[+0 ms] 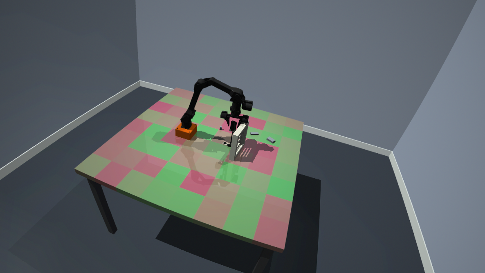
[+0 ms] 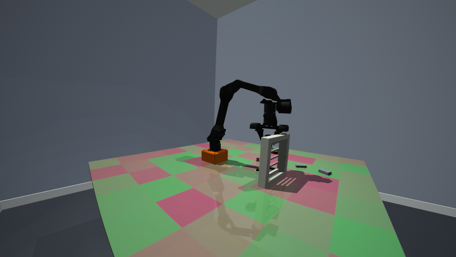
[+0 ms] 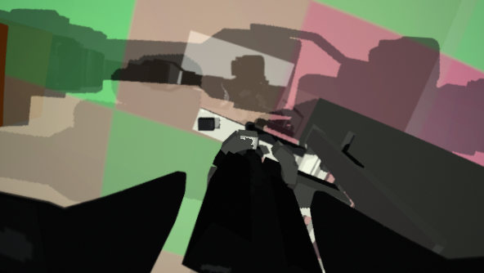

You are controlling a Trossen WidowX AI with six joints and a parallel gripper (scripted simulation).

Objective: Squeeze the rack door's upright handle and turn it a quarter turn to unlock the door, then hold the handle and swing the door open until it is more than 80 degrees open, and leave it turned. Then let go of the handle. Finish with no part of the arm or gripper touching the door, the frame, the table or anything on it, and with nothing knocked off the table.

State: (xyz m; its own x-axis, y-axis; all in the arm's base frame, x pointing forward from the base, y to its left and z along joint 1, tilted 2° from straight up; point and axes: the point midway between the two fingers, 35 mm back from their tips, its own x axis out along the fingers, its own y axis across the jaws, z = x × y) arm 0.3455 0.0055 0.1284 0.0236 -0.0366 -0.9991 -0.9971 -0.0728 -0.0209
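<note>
The pale grey rack [image 1: 234, 148] [image 2: 264, 162] stands upright on the table, with white horizontal bars showing through its opening. Its dark grey side fills the right of the wrist view. The black upright handle [image 3: 241, 200] [image 1: 232, 126] stands on the arm's side of the rack. My gripper [image 3: 249, 191] [image 1: 235, 124] [image 2: 268, 136] points down over it, open, with one finger on each side of the handle and a visible gap to the left finger. The gripper body and rack hide much of the door, so its angle and the handle's turn are unclear.
A small grey cube [image 1: 221, 128] [image 2: 257, 159] lies near the arm's side of the rack. Two grey blocks, one nearer [image 1: 254, 133] [image 2: 300, 166] and one farther [image 1: 270, 139] [image 2: 324, 172], lie beyond it. The orange arm base [image 1: 185, 131] [image 2: 214, 156] is left of the rack.
</note>
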